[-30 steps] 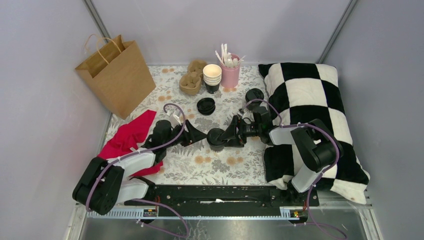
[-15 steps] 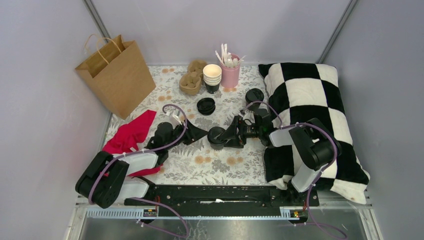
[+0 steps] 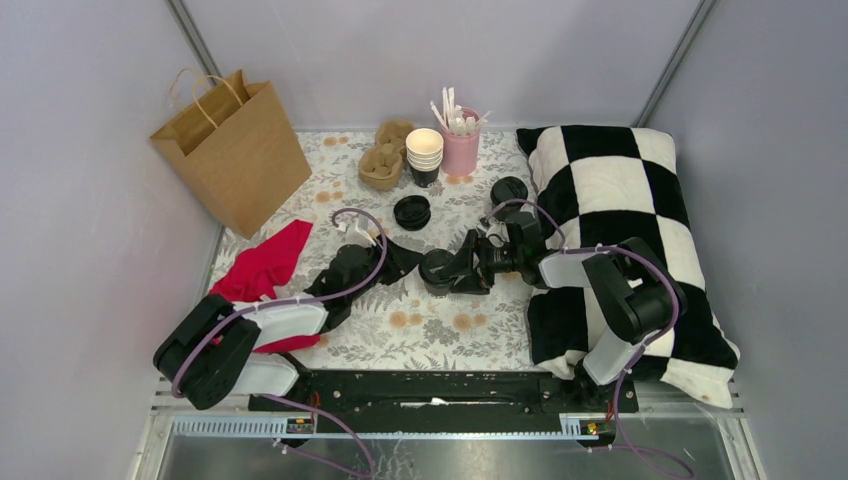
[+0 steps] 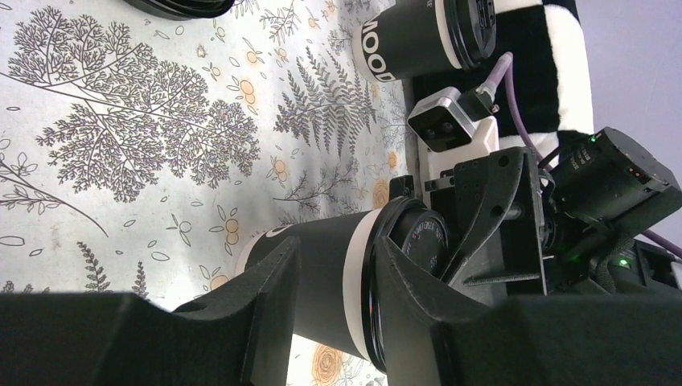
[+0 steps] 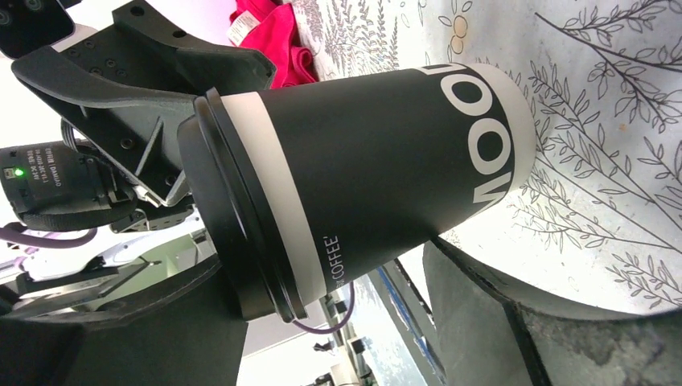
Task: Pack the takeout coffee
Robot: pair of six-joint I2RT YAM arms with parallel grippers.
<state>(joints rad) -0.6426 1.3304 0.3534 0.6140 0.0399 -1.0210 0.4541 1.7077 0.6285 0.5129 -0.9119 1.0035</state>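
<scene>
Now the right tool (image 3: 450, 271), jaws wide, grips the upright takeout coffee (image 3: 436, 268); left tool (image 3: 404, 262), part-open, at its nine o'clock.

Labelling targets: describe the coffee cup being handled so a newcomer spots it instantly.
From the checkered pillow on the right, look left to mid-table. The takeout coffee sits between the left gripper and right gripper. Unlike the lidded cup beside the pillow, it is the one gripped.
</scene>
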